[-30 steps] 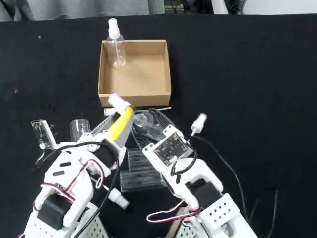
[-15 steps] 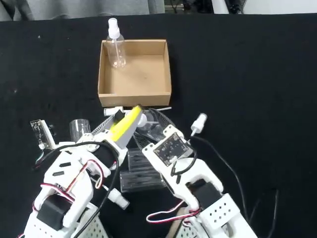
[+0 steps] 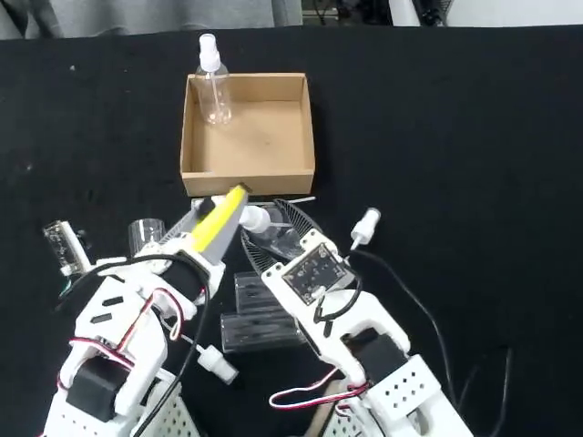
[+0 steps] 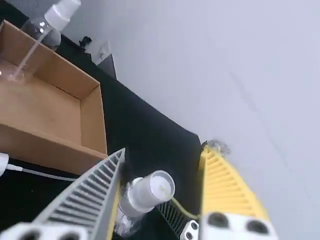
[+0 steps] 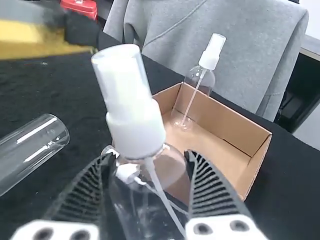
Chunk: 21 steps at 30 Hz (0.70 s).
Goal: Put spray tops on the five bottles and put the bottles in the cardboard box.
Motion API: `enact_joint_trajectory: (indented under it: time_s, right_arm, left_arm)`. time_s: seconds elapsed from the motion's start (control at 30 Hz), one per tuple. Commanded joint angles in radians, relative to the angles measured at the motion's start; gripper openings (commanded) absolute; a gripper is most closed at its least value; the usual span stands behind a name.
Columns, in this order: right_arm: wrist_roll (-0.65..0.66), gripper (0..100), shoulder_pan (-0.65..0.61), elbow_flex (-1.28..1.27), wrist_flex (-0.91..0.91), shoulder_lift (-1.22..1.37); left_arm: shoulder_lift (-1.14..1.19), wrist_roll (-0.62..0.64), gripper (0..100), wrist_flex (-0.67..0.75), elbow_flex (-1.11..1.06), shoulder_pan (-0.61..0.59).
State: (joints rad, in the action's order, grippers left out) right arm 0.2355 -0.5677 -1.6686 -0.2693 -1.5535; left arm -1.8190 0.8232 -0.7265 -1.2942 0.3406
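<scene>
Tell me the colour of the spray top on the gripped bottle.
White spray top, clearest in right wrist view.

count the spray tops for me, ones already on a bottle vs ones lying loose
spray tops on bottles: 2
loose spray tops: 3
total: 5

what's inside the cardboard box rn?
One clear bottle, spray top on, upright in the cardboard box's far left corner; other visible floor is bare. Its near wall hides a floor strip.
</scene>
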Motion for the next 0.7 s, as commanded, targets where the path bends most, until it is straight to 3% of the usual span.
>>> enact_joint_trajectory:
  time_s: [0.0, 0.23, 0.4, 0.67]
  right_arm:
    - [0.000, 4.1, -0.014, 0.008, 0.031, -0.024]
    - [-0.002, 4.3, -0.014, 0.008, 0.032, -0.025]
    - [-0.089, 4.3, -0.014, 0.016, 0.032, -0.025]
    - [-0.098, 4.3, -0.015, 0.018, 0.043, -0.027]
  left_arm:
    - [-0.008, 0.034, 21, 0.014, 0.070, -0.071]
    - [-0.008, 0.058, 21, 0.018, 0.061, -0.168]
    - [-0.008, 0.052, 21, 0.017, 0.045, -0.170]
    - [-0.006, 0.049, 21, 0.020, 0.010, -0.171]
